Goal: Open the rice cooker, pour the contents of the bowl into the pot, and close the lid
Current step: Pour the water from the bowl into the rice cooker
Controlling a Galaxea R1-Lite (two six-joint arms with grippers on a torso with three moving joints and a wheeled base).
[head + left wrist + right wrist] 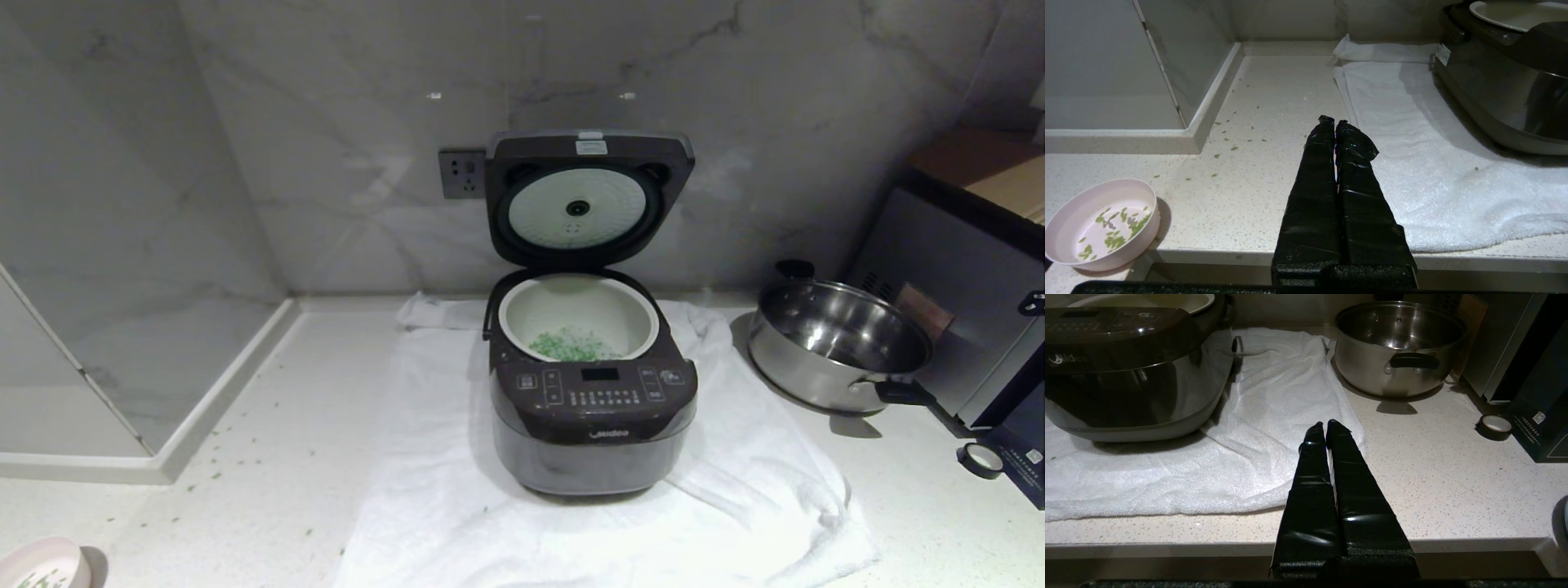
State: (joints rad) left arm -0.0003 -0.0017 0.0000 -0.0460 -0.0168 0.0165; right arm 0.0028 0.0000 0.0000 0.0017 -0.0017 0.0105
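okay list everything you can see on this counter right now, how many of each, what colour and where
rice cooker: one, dark brown-grey, on the towel, centre
lid: one, dark with a silvery-white inner plate, standing open at the back
pot: one, white, inside the cooker
green bits: many, bright green, in the pot; some remain in the bowl, some strewn on the counter at left
bowl: one, pale pink, near the counter's front edge, left
towel: one, white, spread under the cooker
steel pan: one, shiny with black handles, right of the cooker
tape roll: one, dark, far right
wall socket: one, grey, behind the lid
left gripper: one, black, shut, over the front edge
right gripper: one, black, shut, over the front edge
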